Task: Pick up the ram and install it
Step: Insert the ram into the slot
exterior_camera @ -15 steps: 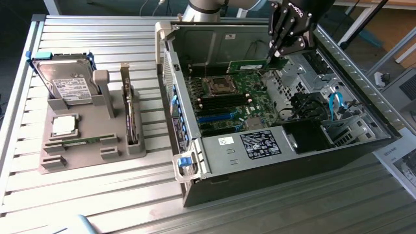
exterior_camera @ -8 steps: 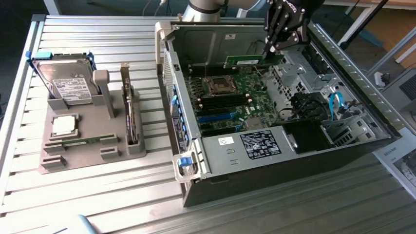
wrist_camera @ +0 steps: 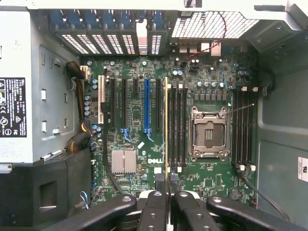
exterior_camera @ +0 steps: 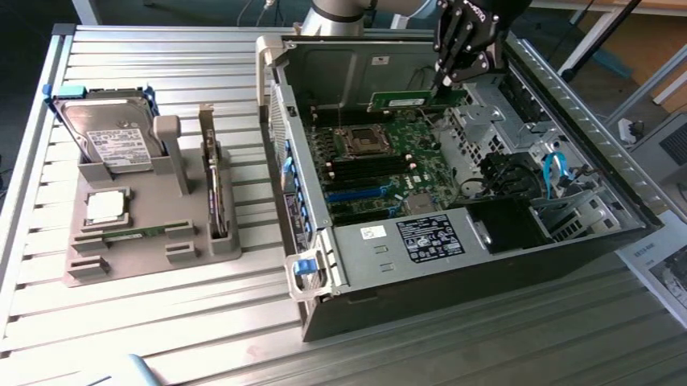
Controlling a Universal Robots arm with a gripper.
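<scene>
The ram point(exterior_camera: 403, 100), a thin green stick, hangs level in the upper middle of the exterior view, inside the open computer case point(exterior_camera: 322, 265), above the middle of the motherboard point(exterior_camera: 392, 173) and not seated in it. The gripper point(exterior_camera: 449, 82) pinches the end of the ram toward the exterior view's right, fingers pressed against its two faces. In the wrist view the ram point(wrist_camera: 166, 130) shows edge-on as a thin pale line between the fingers point(wrist_camera: 155, 207), running parallel to the black memory slots point(wrist_camera: 177, 127) and just beside them, with the processor socket point(wrist_camera: 208, 133) on the slots' other side. The case has no side panel, so the space over the board is open, walled in by the metal rim, the power supply point(exterior_camera: 429, 237) and a nest of cables point(exterior_camera: 510, 173). Well apart, toward the exterior view's left, a gray tray point(exterior_camera: 188, 251) holding a hard drive point(exterior_camera: 108, 137) rests on the slatted table point(exterior_camera: 161, 322).
</scene>
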